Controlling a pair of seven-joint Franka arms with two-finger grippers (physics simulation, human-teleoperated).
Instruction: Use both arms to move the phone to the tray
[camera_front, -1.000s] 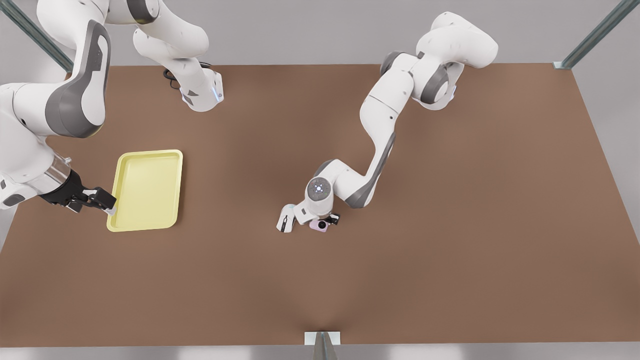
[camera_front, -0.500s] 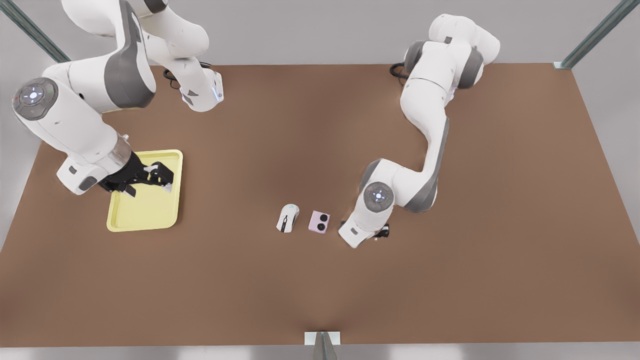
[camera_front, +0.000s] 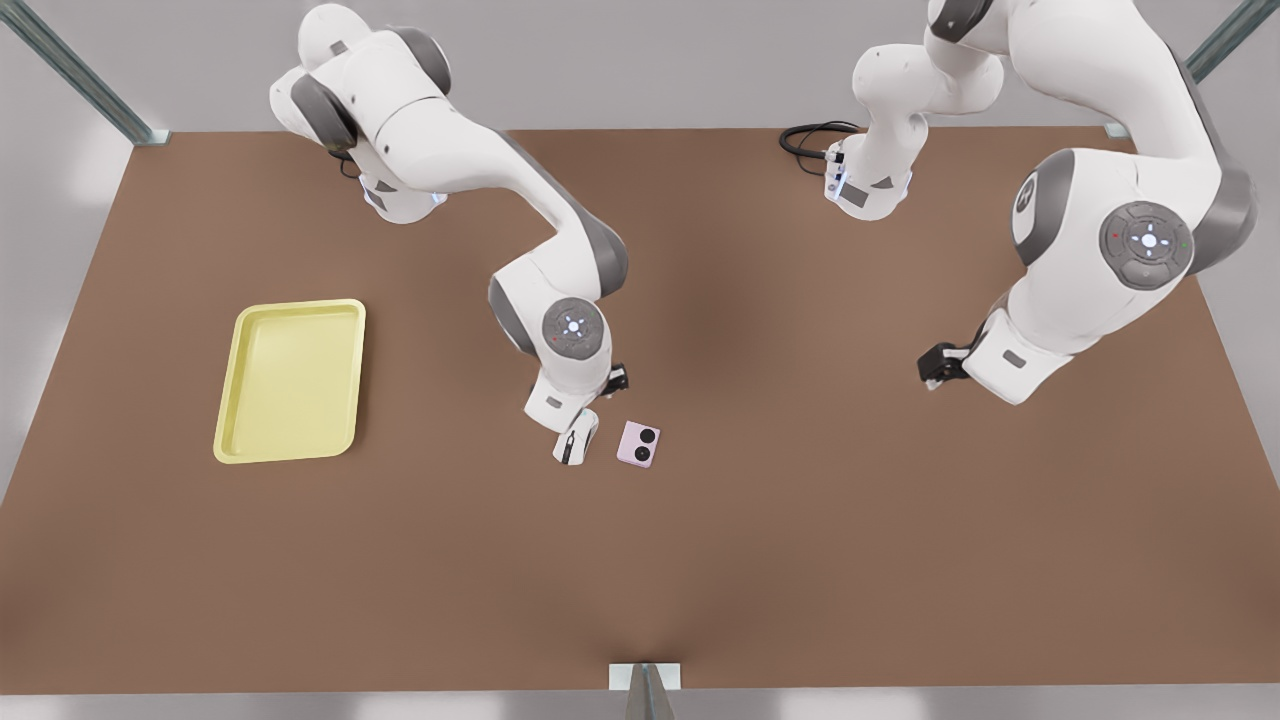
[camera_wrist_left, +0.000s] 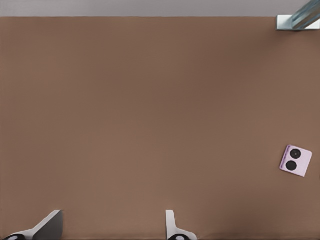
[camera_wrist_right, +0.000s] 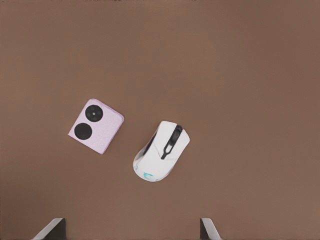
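The phone (camera_front: 638, 444) is lying flat on the table (camera_front: 900, 560), just below the centre of the front view, camera circles facing up. A white mouse (camera_front: 575, 437) is lying just beside it, on the front view's left, apart from it.

The right gripper (camera_front: 612, 380) is hanging just above the mouse and phone in the front view. Its wrist view is looking straight down on the phone (camera_wrist_right: 96, 125) and the mouse (camera_wrist_right: 161, 151). Its fingertips (camera_wrist_right: 50, 227) are spread wide and are grasping nothing. This placement is judged to be a pre-grasp position over the phone.

The left gripper (camera_front: 935, 365) is waiting at the front view's right, well apart from the phone. Its fingertips (camera_wrist_left: 172, 227) are likewise released and empty, with the phone (camera_wrist_left: 295, 160) lying far off.

The tray (camera_front: 290, 305) is sitting at the front view's left, well apart from the phone. It is holding nothing. The transfer is judged not yet begun.
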